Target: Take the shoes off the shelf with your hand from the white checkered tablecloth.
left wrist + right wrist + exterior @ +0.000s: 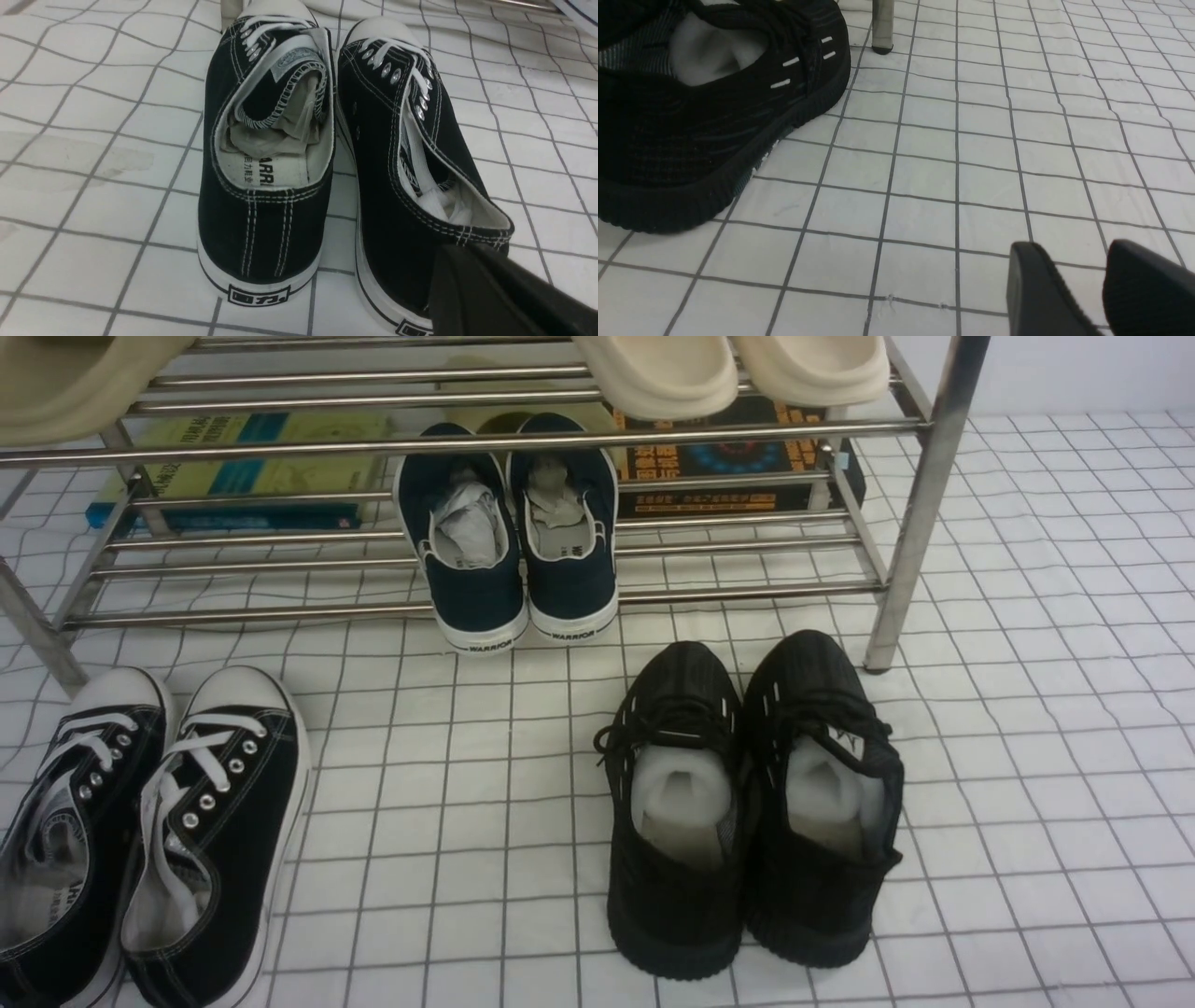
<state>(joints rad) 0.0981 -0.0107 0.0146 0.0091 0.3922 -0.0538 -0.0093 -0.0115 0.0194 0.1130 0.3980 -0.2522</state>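
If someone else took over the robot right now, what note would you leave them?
Left gripper: shut, nothing in it, by the black-and-white sneakers.
Right gripper: slightly open, empty.
Done: those sneakers stand on the checkered tablecloth, off the shoe rack.
Left: seemingly nothing more with them; perhaps draw the arms back.

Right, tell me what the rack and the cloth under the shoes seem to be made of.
Rack: looks like metal tube, probably steel, polished; bright streaks of reflected light run along its bars.
Cloth: perhaps woven fabric or thin plastic sheeting, smooth and dull; its printed-looking grid lines bend over soft wrinkles.
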